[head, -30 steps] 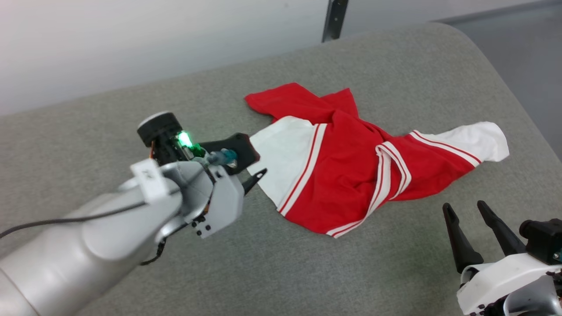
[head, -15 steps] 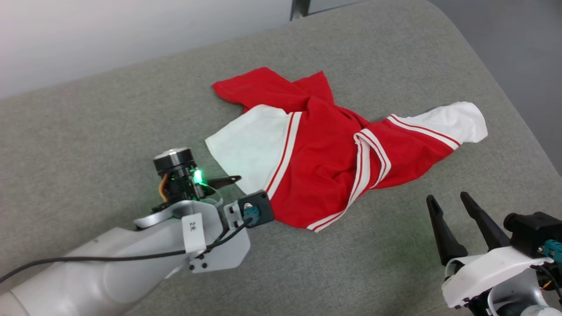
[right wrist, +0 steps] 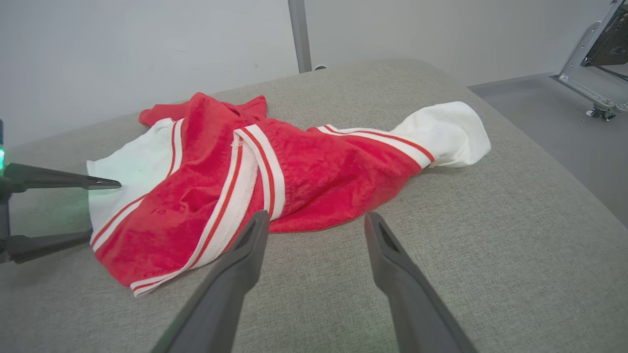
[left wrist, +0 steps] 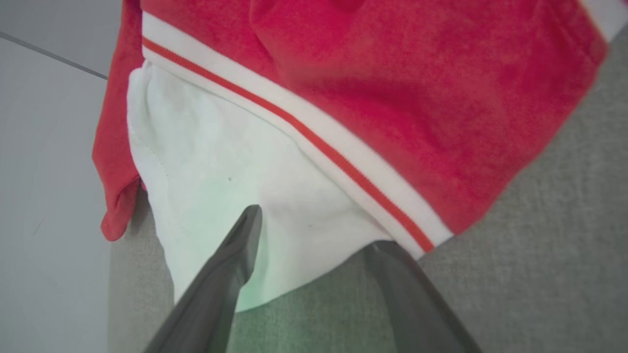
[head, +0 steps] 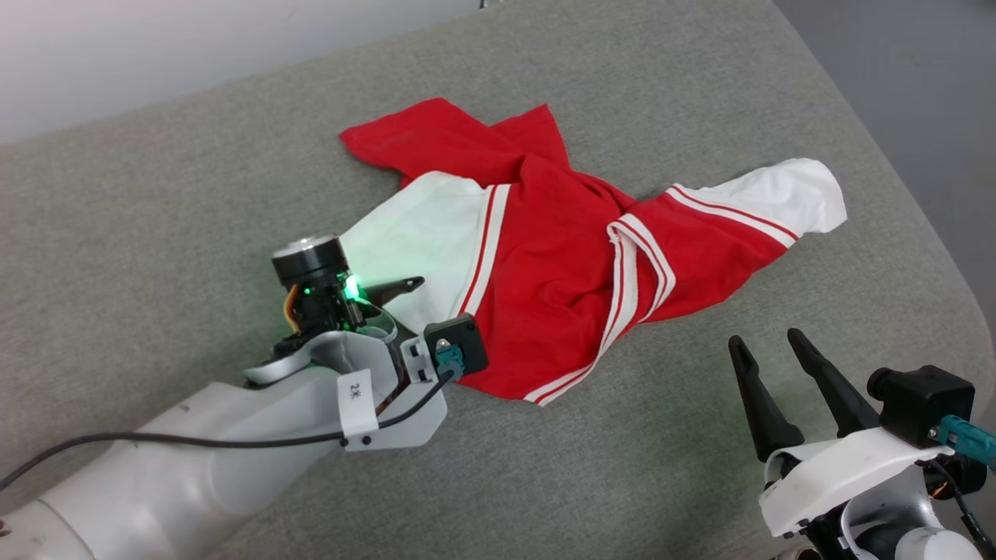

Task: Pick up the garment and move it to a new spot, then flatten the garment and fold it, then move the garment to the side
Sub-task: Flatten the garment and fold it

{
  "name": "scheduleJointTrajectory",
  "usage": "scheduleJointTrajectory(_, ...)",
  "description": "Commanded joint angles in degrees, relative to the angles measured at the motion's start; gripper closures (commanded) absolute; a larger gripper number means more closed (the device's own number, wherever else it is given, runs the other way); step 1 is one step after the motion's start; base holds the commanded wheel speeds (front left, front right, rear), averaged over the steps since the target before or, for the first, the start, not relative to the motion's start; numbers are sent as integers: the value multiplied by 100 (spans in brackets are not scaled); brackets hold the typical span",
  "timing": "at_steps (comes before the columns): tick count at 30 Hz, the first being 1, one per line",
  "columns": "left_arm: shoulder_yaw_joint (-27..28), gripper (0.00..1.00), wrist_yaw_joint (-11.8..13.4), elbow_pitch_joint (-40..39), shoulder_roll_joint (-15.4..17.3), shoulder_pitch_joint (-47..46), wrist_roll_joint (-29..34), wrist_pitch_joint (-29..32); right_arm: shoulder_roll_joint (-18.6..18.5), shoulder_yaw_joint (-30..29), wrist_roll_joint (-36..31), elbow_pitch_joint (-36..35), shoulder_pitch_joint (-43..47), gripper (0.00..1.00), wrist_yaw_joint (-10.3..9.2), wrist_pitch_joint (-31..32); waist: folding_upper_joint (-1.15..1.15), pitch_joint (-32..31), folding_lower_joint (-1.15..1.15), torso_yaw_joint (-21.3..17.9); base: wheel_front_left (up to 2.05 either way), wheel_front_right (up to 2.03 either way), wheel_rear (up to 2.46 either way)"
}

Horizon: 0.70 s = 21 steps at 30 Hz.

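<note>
The garment (head: 560,264) is a bright red shirt with white panels and red-and-white striped trim, lying crumpled on the grey padded surface (head: 156,194). My left gripper (head: 436,311) is open at the near corner of its white panel (left wrist: 235,162). One finger lies over the white cloth and the other sits at the hem over the grey surface, with nothing pinched in the left wrist view around the gripper (left wrist: 314,228). My right gripper (head: 766,340) stands open just short of the red hem, apart from the garment (right wrist: 294,171) beyond the open gripper (right wrist: 318,215).
The padded surface rounds off at its right edge (head: 934,257), with grey floor beyond. A pale wall runs along the back. A metal post (right wrist: 299,34) stands behind the surface and a metal frame (right wrist: 588,73) stands on the floor to the right.
The head camera has shifted, so the whole picture has slid. My left wrist has rolled over and its fingers have come onto the white panel's near corner. The garment and right gripper stay put.
</note>
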Motion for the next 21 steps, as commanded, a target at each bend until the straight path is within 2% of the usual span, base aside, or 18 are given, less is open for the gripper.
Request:
scheduleJointTrajectory(1, -98, 0, 2, 178, -14, 250, 78, 31, 16, 9, 19, 33, -83, 0, -8, -51, 0, 38, 0, -69, 0, 0, 0)
scheduleJointTrajectory(2, -105, 0, 1, 194, -34, 299, 114, 25, 18, 0, 21, 50, -81, 0, -8, -52, 0, 33, 0, -85, 0, 0, 0)
scheduleJointTrajectory(3, -112, 17, -9, 206, -47, 345, 115, 37, 21, -16, 21, 59, -75, 0, -8, -64, 0, 26, 0, -94, 0, 0, 0)
scheduleJointTrajectory(4, -116, 51, -11, 211, -49, 380, 163, 59, 22, -24, 19, 67, -76, 0, -8, -68, 0, 25, 0, -103, 0, 0, 0)
scheduleJointTrajectory(5, -117, 100, -11, 225, -50, 438, 181, 94, 24, -29, 13, 77, -76, 0, -8, -62, 0, 14, 0, -109, 0, 0, 0)
scheduleJointTrajectory(9, -97, 100, -10, 207, -17, 443, 200, 127, 20, -49, 15, 96, -129, 0, -8, -20, 0, 3, 0, -99, 0, 0, 0)
scheduleJointTrajectory(14, -99, 100, -10, 189, -17, 407, 213, 109, -259, 48, 20, 81, -476, 0, -8, 194, 0, 28, 0, -93, 0, 0, 0)
scheduleJointTrajectory(17, -101, 100, -10, 170, 20, 438, 240, 147, -617, 205, 119, 238, -827, 0, -8, 553, 0, 46, 0, -98, 0, 0, 0)
scheduleJointTrajectory(19, -101, 100, -10, 150, 22, 425, 247, 164, -982, 347, 101, 386, -1105, 0, -8, 865, 0, 71, 0, -80, 0, 0, 0)
scheduleJointTrajectory(21, -104, 100, -10, 124, 26, 412, 255, 182, -1183, 457, 336, 553, -1368, 0, -7, 1228, 0, 102, 0, -59, 0, 0, 0)
